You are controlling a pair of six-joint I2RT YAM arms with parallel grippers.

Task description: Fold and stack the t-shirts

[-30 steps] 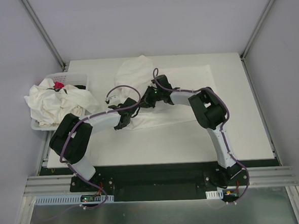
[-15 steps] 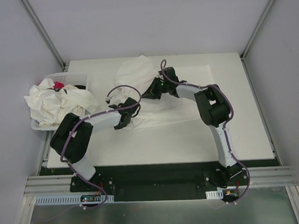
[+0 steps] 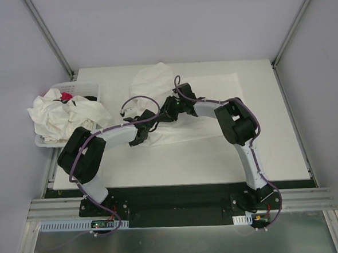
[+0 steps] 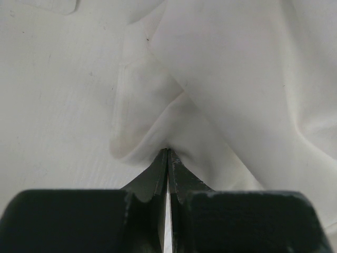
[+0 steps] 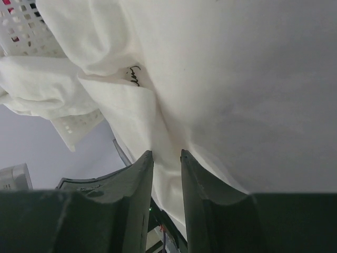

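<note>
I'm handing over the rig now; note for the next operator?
Left gripper: shut, pinching a fold of the off-white cotton t-shirt on the table.
Right gripper: jaws slightly apart, that shirt's fabric between them.
Other crumpled off-white shirts heaped in the white perforated plastic basket, left side.
Done: one shirt laid out; no folded stack visible.
To do: fold it, then the basket shirts, stack all.

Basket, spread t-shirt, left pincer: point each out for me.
basket [image 3: 79,86], top view, far rim.
spread t-shirt [image 3: 181,132], top view, near part.
left pincer [image 4: 167,154], left wrist view, closed tips pinching the cloth.
</note>
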